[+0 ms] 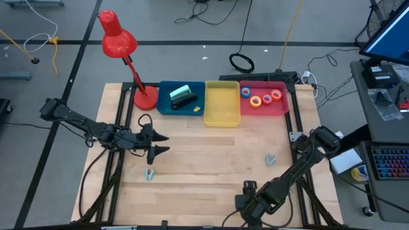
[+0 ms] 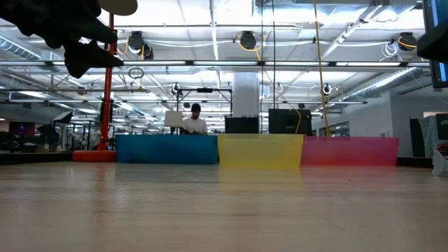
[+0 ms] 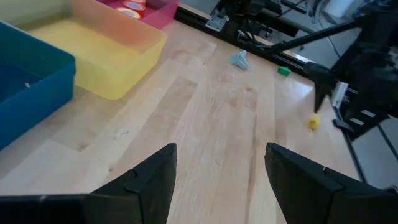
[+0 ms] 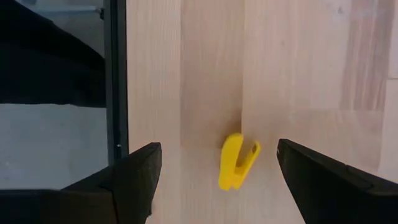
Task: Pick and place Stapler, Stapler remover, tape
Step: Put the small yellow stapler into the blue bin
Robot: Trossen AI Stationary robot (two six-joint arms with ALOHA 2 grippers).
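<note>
At the near edge of the wooden bench (image 1: 211,166), the right end effector (image 1: 246,203) hung low with its fingers spread wide and nothing between them; in the right wrist view a small yellow clip-like piece (image 4: 237,161) lay on the wood between those fingers, touching neither. A little farther in, two small grey claw-shaped staple removers rested on the bare bench, one toward the left (image 1: 149,174) and one toward the right (image 1: 271,159), well apart. Beyond the left one, the left end effector (image 1: 160,144) hovered above the bench, its fingers also spread and empty. Along the far edge stood three bins in a row, touching side by side. The blue bin (image 1: 167,110) held a dark stapler (image 1: 184,101) with a pale green item (image 1: 179,91) just beside it, and a small yellow bit lay near its right wall. The yellow bin (image 1: 222,105) in the middle showed nothing inside. The pink bin (image 1: 280,107) held the four tape rolls (image 1: 261,98), clustered together: one blue, the others orange to red. A red desk lamp (image 1: 118,43) stood at the far left corner beside the blue bin.
</note>
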